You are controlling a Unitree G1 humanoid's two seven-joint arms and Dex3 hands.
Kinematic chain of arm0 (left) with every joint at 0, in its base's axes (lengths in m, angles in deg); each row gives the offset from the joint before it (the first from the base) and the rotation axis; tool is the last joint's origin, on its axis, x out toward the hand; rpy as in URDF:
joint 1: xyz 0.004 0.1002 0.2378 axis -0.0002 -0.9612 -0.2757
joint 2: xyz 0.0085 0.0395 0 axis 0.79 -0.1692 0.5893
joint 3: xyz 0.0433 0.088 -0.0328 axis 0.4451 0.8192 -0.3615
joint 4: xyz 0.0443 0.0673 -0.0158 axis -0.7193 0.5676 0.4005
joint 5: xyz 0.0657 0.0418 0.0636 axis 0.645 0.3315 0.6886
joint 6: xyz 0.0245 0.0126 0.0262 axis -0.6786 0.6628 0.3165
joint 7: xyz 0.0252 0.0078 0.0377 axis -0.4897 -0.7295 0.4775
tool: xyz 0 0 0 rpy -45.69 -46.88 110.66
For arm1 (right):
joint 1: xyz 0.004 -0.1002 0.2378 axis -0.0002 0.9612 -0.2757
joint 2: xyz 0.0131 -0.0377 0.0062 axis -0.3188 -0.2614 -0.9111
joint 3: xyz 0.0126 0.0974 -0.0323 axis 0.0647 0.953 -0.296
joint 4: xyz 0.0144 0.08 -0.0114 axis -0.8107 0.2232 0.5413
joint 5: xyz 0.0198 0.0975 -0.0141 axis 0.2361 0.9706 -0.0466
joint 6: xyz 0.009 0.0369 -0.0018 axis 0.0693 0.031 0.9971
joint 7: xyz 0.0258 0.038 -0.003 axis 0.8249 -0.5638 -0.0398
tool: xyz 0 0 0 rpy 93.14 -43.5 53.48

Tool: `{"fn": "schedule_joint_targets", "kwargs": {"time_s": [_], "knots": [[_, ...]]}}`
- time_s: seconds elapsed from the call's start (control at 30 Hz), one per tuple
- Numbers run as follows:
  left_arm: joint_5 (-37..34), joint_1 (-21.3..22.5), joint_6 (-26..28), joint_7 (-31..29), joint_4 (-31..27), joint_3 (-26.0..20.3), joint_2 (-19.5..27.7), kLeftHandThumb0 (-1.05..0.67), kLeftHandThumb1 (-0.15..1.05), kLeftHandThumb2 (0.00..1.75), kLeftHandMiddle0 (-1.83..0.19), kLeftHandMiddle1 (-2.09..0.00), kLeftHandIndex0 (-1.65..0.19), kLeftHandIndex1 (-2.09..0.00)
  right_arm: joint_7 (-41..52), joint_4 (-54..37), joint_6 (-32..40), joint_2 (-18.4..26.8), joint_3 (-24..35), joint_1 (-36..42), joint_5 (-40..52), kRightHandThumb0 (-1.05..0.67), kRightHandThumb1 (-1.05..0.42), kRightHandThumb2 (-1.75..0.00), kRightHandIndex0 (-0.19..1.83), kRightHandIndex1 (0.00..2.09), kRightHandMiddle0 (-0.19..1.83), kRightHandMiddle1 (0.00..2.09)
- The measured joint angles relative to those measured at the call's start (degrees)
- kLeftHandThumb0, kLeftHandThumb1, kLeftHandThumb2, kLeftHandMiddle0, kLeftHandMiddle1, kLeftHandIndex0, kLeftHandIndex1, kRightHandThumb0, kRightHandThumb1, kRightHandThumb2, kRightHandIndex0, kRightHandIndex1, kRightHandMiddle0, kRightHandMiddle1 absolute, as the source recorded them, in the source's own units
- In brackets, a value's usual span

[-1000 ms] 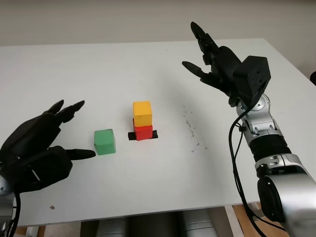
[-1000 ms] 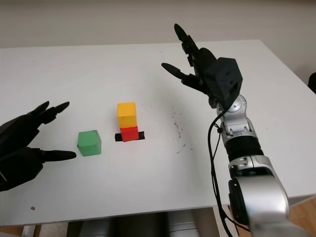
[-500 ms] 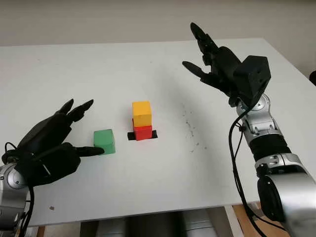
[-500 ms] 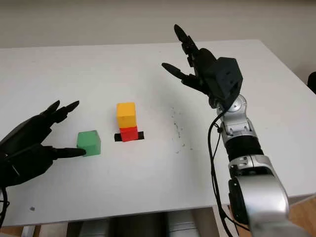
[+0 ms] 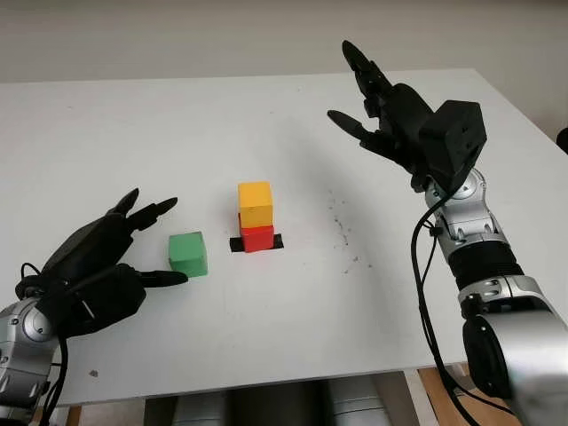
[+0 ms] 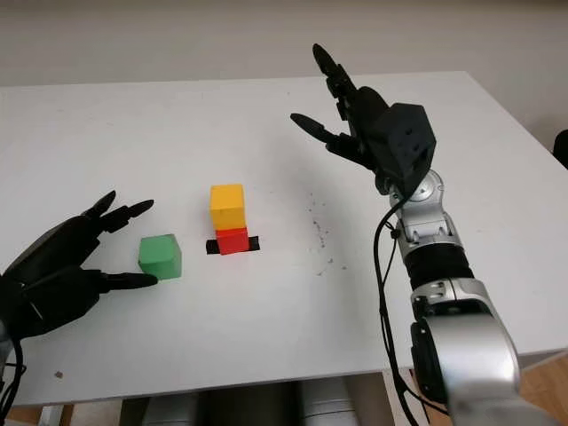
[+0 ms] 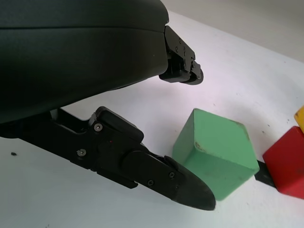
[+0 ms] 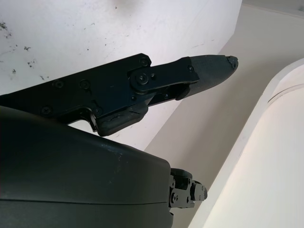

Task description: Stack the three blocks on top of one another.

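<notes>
The left hand (image 5: 93,266) was nearest the viewer, low over the front left part of the white table (image 5: 266,337), open and holding nothing. Its thumb (image 5: 164,279) pointed at the near lower edge of the green block (image 5: 188,253), with the tip just beside the block; whether it touched could not be told. Its two upper fingers (image 5: 146,209) reached forward beyond the block's left side, apart from it. In the left wrist view the thumb tip (image 7: 192,194) lay against or just short of the green block's (image 7: 216,152) near face, and the other finger (image 7: 183,71) stood clear above the table.

The green block sat flat on the table, alone, just left of the stack and not touching it. The stack stood near the table's middle: the red block (image 5: 257,238) at the bottom, resting on a strip of black tape (image 5: 238,244) whose ends showed on both sides, and the yellow block (image 5: 256,203) squarely on top of it. To the right of the stack, a scatter of small dark specks (image 5: 342,232) marked the table surface.

Farthest back, the right hand (image 5: 386,120) was raised well above the right rear part of the table, open and holding nothing, its fingers pointing up and away, well apart from all three blocks.
</notes>
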Motion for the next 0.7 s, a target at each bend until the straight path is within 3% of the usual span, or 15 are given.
{"fn": "schedule_joint_targets", "kwargs": {"time_s": [0.2, 0.7], "knots": [[-1.1, 0.0, -0.3, -0.4, 0.1, 0.2, -0.3, -0.68, 0.84, 0.05, 0.06, -0.07, -0.37, -0.09, 0.2, 0.0, 0.0, 0.1, 0.0, 0.0, 0.0, -0.80, -1.05, -0.22, -0.18, 0.05, -0.01, 0.05], [-1.7, -0.7, -6.1, 9.7, 4.1, 2.1, -8.8, -0.61, 0.90, 0.07, -0.10, -0.08, -0.55, -0.15, 1.1, 0.0, -0.3, 0.5, 0.0, 0.0, 0.3, -0.78, -1.05, -0.20, -0.17, 0.06, -0.01, 0.05]]}}
